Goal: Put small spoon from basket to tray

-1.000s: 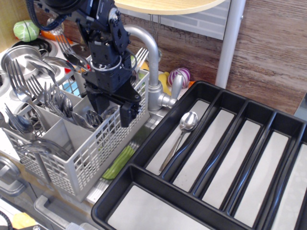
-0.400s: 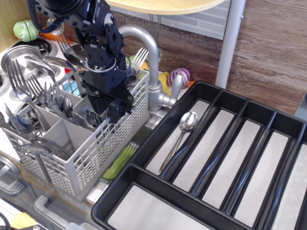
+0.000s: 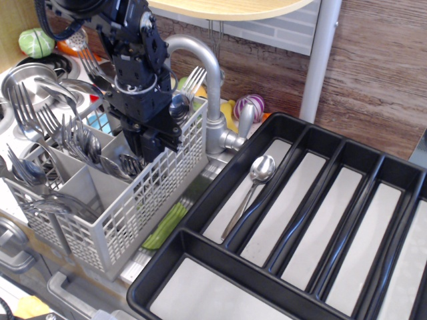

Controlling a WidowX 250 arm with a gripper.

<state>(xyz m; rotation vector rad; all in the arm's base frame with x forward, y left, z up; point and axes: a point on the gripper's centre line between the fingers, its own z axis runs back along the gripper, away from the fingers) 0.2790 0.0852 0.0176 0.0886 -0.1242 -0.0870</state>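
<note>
The light grey basket [image 3: 143,207] stands at the left, holding several forks [image 3: 30,113] and spoons [image 3: 127,163] in its compartments. My black gripper [image 3: 144,148] points down with its fingertips dipped into the basket's back right compartment, among the spoon bowls; the jaws look nearly closed and I see nothing held. The black tray [image 3: 167,270] fills the right and front. One small spoon [image 3: 257,175] lies in the tray's leftmost long compartment, bowl toward the back.
A steel faucet [image 3: 210,73] arches right behind the basket, close to my gripper. A vertical metal pole [image 3: 320,60] stands behind the tray. A red onion [image 3: 252,105] lies by the wall, and a green object [image 3: 167,223] between basket and tray.
My gripper has hardly moved and is still at the basket's back right compartment. The spoon in the tray has not moved.
</note>
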